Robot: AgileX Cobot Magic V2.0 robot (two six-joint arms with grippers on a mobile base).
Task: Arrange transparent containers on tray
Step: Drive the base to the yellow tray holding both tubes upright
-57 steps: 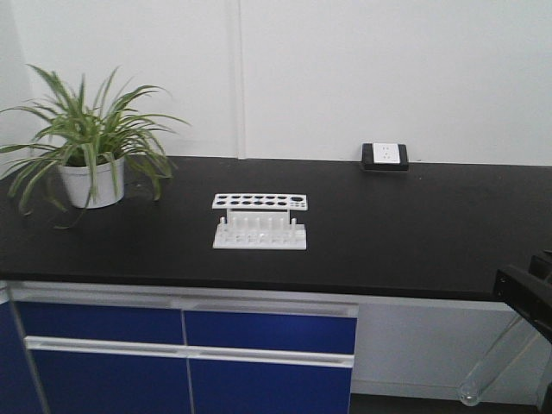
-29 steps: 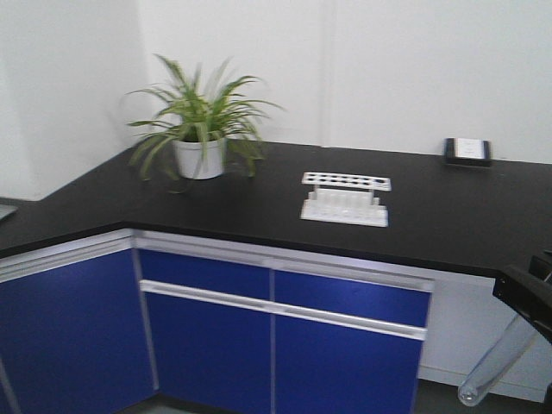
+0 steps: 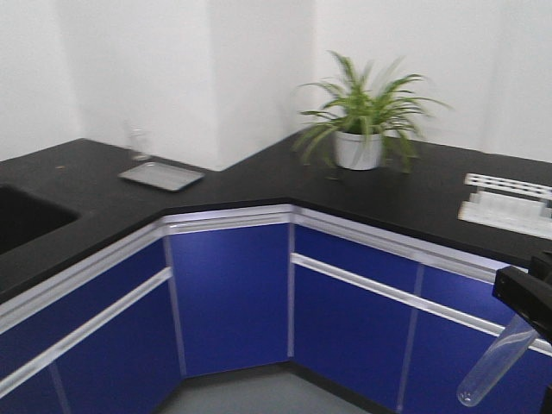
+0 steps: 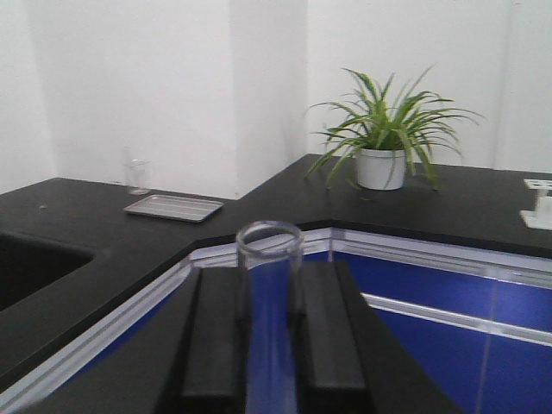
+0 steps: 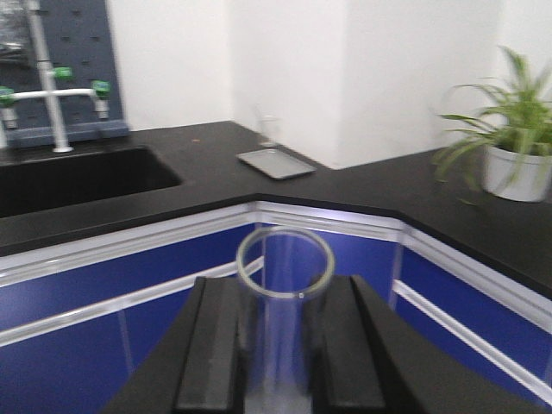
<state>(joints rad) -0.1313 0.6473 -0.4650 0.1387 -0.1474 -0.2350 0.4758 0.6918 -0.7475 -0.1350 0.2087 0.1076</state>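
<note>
Left hand (image 4: 269,349) grips a test tube (image 4: 269,259); right hand (image 5: 280,349) grips a second tube (image 5: 285,276). Tray (image 4: 172,208) lies mid-left near the counter (image 4: 103,250) edge, beaker (image 4: 138,176) just behind.

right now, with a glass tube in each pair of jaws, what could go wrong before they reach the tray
The left tube and right tube are gripped near their mouths, over bare floor; a slip from the jaws could shatter them.
A clear cup stands close behind the tray; setting a tube down might knock it.
</note>
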